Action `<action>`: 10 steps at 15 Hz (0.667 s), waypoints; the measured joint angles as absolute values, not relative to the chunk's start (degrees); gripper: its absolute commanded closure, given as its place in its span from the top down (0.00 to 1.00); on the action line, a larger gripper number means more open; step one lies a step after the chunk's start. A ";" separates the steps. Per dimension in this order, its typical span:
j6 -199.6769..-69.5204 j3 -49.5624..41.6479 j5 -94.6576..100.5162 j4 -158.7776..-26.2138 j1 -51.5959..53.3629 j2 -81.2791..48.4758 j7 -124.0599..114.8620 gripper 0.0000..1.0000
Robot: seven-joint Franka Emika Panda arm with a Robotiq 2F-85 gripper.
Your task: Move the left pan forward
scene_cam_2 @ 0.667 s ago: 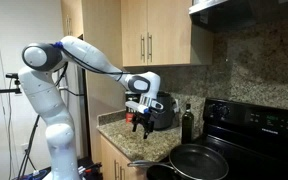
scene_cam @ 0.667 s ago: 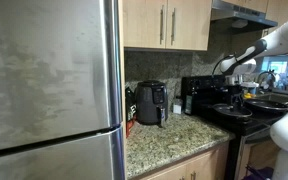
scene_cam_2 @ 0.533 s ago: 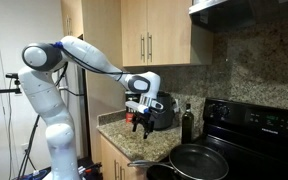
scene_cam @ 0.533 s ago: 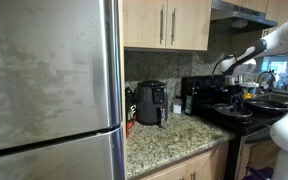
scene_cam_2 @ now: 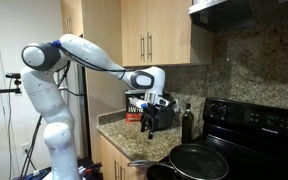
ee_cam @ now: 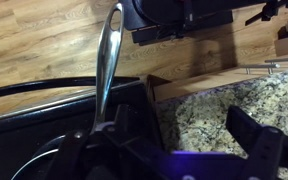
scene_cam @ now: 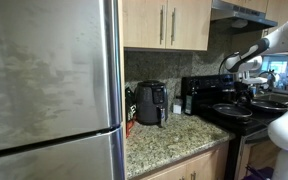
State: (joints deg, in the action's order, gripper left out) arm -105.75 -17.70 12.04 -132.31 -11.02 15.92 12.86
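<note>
1. The wrong pan may be gripped: the left pan point(scene_cam_2: 161, 172) and the wider pan point(scene_cam_2: 199, 160) are seen side by side at the lower edge of the frame. In the wrist view it cannot be told whose handle point(ee_cam: 108, 55) is the shiny one.
2. The wider pan may be knocked if the left pan is slid carelessly, since the two lie so near.
3. The gripper point(scene_cam_2: 149, 124) is seen with fingers point(ee_cam: 252, 142) spread wide, and nothing is held.
4. The left pan is found on the stove point(scene_cam_2: 254, 125) at the bottom of the frame. It lies below the fingers and slightly to their right, apart from them and not touched.
</note>
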 measured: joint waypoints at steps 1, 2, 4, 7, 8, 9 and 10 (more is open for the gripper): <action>-105.75 -17.74 12.02 -132.02 -11.19 15.51 12.67 1.00; -105.75 -17.72 12.01 -131.90 -11.18 15.23 12.48 1.00; -105.77 -17.66 11.95 -131.91 -11.24 15.06 11.73 1.00; -105.77 -18.93 10.98 -131.88 -13.01 13.85 8.75 1.00; -105.77 -19.83 10.61 -131.88 -14.04 13.42 8.32 1.00; -105.78 -20.71 10.56 -131.89 -15.09 13.09 7.96 1.00; -105.86 -21.50 10.57 -131.88 -16.16 12.84 7.68 1.00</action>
State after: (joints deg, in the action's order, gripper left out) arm -105.86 -21.50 10.57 -131.88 -16.16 12.84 7.68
